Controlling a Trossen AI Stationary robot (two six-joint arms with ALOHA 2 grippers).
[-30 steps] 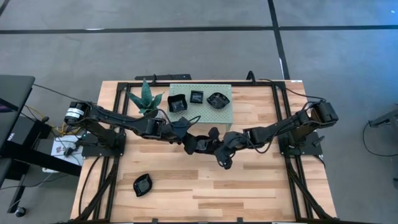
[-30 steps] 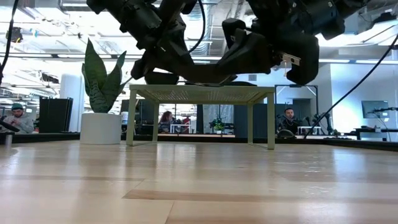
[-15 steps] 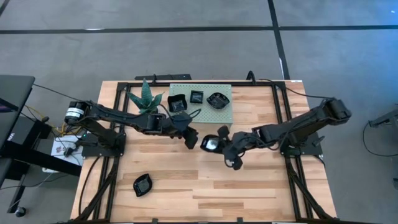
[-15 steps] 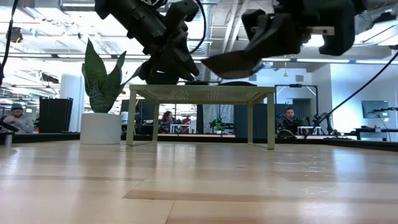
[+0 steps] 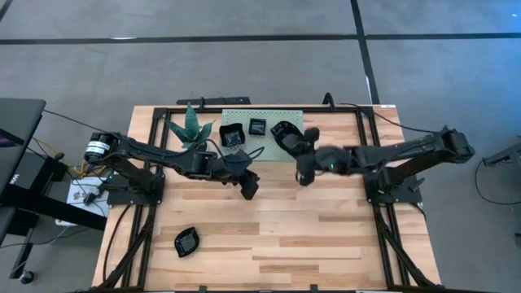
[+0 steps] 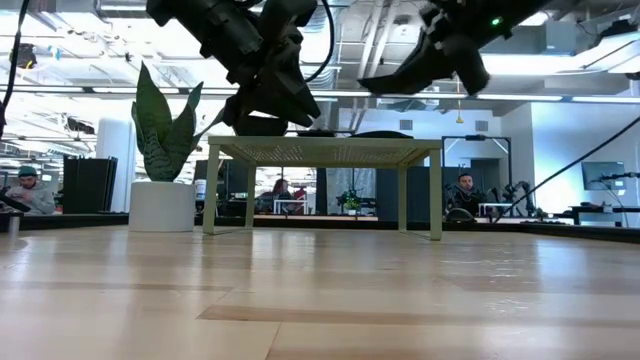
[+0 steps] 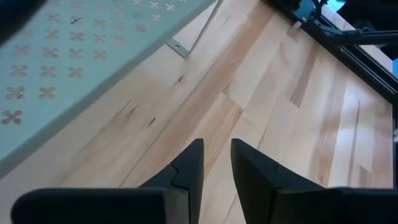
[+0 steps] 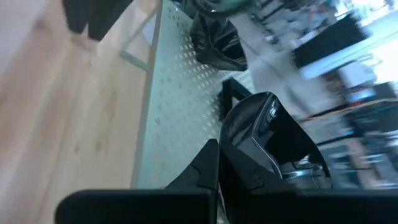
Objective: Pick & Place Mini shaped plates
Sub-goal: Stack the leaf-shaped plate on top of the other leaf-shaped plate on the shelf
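Observation:
My right gripper [image 5: 302,152] is shut on a glossy black mini plate [image 8: 261,130] and holds it over the right end of the pale green stand [image 5: 262,148]. In the low view this plate [image 6: 396,82] is above the stand top. Three more black plates sit on the stand: a square one [image 5: 232,135], a small square one [image 5: 257,127] and a wavy one [image 5: 283,129]. Another wavy plate [image 5: 186,242] lies on the table near the front left. My left gripper [image 5: 250,187] hovers empty in front of the stand, its fingers narrowly open [image 7: 216,155]. My right gripper pinches the plate by its rim [image 8: 231,163] between the two fingers. The plate is lifted clear and tilted, above the stand top [image 6: 325,150].
A potted green plant [image 5: 191,130] stands at the stand's left end. Black frame rails [image 5: 370,163] run along the table's sides. Bare wood [image 5: 309,236] spreads across the near half of the table. People sit in the room beyond [image 6: 462,190].
Both grippers met at the plate over the table's middle a second ago. The right gripper has carried the plate up and toward the far edge, to the stand's right end, tilting it. The left gripper has come away from the plate and stays in front of the stand.

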